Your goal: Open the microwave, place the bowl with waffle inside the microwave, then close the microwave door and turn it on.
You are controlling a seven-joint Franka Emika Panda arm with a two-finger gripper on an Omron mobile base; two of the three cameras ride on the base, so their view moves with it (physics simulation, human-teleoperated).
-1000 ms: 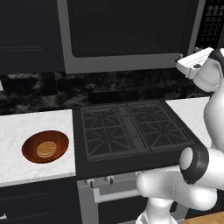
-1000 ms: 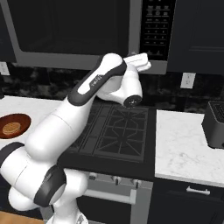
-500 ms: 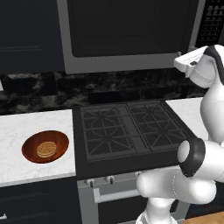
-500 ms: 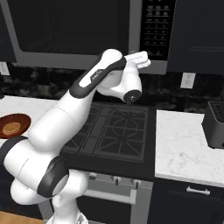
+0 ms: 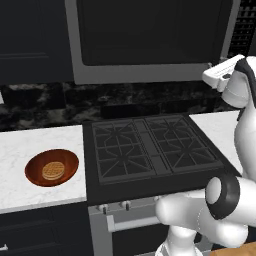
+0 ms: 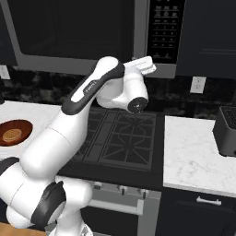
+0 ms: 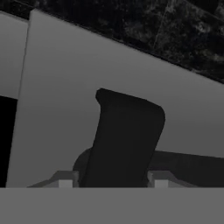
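A home kitchen: a black gas stove [image 5: 152,150] sits between white marble counters [image 6: 198,154], with a microwave [image 5: 150,40] mounted directly above it. Dark cabinets [image 5: 30,40] flank the microwave, and a black speckled backsplash [image 5: 45,107] runs behind the stove.

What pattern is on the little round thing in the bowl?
A grid of squares on the golden-tan round waffle, clearest in the left base view.

Dim flat rendered light, sharp base views, hand view murky, perhaps shadowed
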